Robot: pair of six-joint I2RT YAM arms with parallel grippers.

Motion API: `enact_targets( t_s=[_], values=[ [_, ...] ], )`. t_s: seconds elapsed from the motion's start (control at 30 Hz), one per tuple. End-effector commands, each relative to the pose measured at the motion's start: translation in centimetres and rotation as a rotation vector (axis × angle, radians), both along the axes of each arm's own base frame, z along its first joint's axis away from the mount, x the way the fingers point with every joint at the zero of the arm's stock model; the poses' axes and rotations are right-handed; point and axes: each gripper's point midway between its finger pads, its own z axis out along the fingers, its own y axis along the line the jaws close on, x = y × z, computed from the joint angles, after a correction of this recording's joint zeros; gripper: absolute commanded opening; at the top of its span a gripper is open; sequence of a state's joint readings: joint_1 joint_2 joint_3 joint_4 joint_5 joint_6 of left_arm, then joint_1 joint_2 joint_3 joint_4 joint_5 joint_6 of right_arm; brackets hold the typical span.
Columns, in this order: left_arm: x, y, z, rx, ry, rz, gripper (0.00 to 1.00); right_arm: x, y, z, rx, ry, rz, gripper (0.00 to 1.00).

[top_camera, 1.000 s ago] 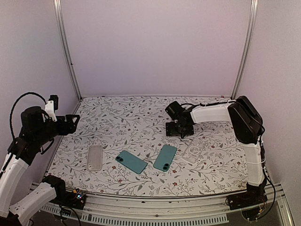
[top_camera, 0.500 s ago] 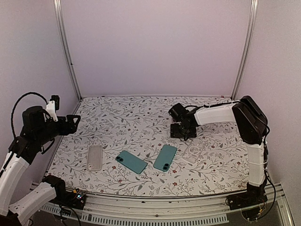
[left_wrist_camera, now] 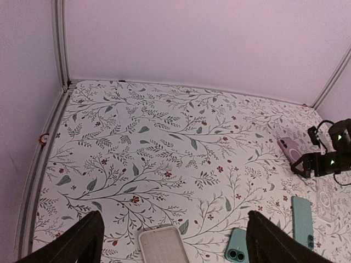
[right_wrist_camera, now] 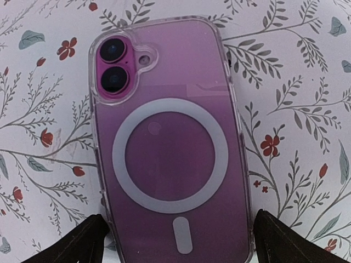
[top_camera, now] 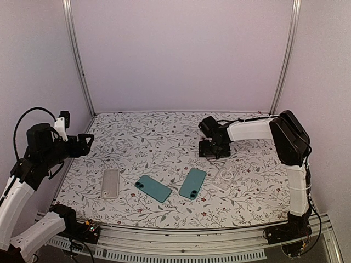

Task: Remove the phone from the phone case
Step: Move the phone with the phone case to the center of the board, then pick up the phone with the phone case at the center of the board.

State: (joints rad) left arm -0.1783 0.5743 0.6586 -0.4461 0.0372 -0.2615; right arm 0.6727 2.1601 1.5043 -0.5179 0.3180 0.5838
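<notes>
1. Fingers (right_wrist_camera: 82, 241) of the right gripper (top_camera: 213, 149) stand spread wide, either side of the lower end of the magenta phone (right_wrist_camera: 170, 82). It lies lens-side up in its clear case (right_wrist_camera: 219, 44), which has a white ring on the back, right of centre in the overhead view.
2. Left gripper (left_wrist_camera: 173, 244) hangs wide open and holds nothing.
3. Floral-print tablecloth (top_camera: 164, 137); plain white walls (top_camera: 181, 55).
</notes>
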Motion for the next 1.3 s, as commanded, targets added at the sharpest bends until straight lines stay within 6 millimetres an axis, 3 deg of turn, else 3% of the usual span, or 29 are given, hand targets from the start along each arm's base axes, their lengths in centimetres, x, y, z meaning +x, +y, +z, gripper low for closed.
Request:
enact_targets(
  t_s=[0.0, 0.23, 0.37, 0.5, 0.57, 0.63, 0.8, 0.9, 1.03, 1.13, 1.27],
  values=[
    [0.2, 0.1, 0.1, 0.008, -0.014, 0.002, 0.91, -3.0, -3.1, -6.2, -0.131, 0.186, 0.051, 0.95],
    [0.2, 0.1, 0.0, 0.009, -0.012, 0.005, 0.91, -3.1, -3.6, -7.2, -0.15, 0.204, 0.071, 0.85],
    [0.3, 0.1, -0.1, 0.009, -0.009, 0.003, 0.91, -3.5, -4.5, -7.4, -0.186, 0.207, 0.071, 0.69],
    [0.3, -0.1, 0.0, 0.008, -0.007, -0.011, 0.93, -3.1, -4.5, -6.8, -0.198, 0.184, 0.094, 0.37],
    [0.2, -0.5, 0.6, 0.002, -0.027, -0.032, 0.99, -2.8, -3.9, -6.1, -0.178, 0.158, 0.133, 0.28],
    [-0.2, -0.9, 1.0, -0.009, -0.057, -0.057, 0.99, -2.6, -3.4, -5.3, -0.149, 0.133, 0.162, 0.24],
    [-0.8, -1.7, 2.2, -0.031, -0.111, -0.108, 0.99, -1.6, -1.8, -1.5, -0.063, 0.017, 0.232, 0.0],
    [-1.3, -3.0, 2.9, -0.072, -0.13, -0.182, 0.99, -1.6, -0.3, 1.2, 0.015, -0.053, 0.313, 0.0],
    [-2.6, -7.1, 4.2, -0.179, -0.114, -0.427, 0.95, -1.4, 1.1, 5.0, 0.099, -0.153, 0.379, 0.0],
    [-3.3, -9.5, 5.4, -0.302, -0.071, -0.572, 0.88, -2.0, 3.2, 8.1, 0.219, -0.218, 0.474, 0.0],
    [-2.9, -10.7, 6.4, -0.429, -0.028, -0.624, 0.81, -2.9, 4.8, 12.2, 0.341, -0.297, 0.548, 0.0]
  ],
)
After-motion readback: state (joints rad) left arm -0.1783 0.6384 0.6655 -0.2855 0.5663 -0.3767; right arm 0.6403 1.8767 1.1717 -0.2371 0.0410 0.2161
